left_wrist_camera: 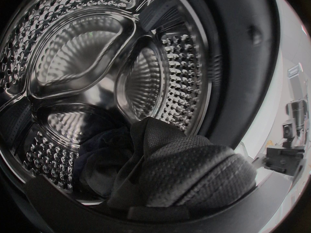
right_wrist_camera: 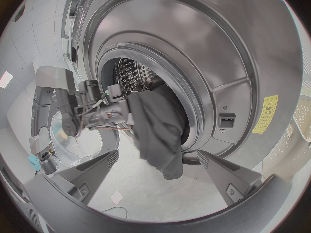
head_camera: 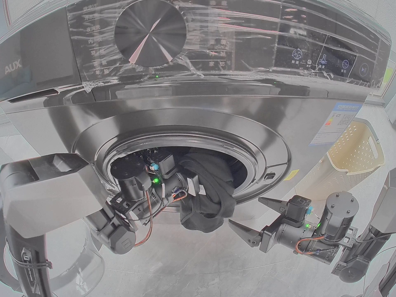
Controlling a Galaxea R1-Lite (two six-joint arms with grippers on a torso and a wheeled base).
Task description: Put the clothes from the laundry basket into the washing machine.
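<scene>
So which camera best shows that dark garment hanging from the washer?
The right wrist view: it shows the dark garment side-on, draped over the door rim, part hanging outside. The head view sees it from above. The left wrist view catches its folds close up inside the drum.

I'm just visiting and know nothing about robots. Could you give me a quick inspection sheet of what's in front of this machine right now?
Surface: pale tiled floor.
Job's things: washing machine, door open; dark garment draped over its rim, half in the drum; another dark cloth inside; cream laundry basket at right.
Clutter: nothing seen.
Claws: left claw at the garment in the opening; right claw open, low before the machine, holding nothing.
Cables: orange wires on both wrists.
Surroundings: white tiled ceiling.
</scene>
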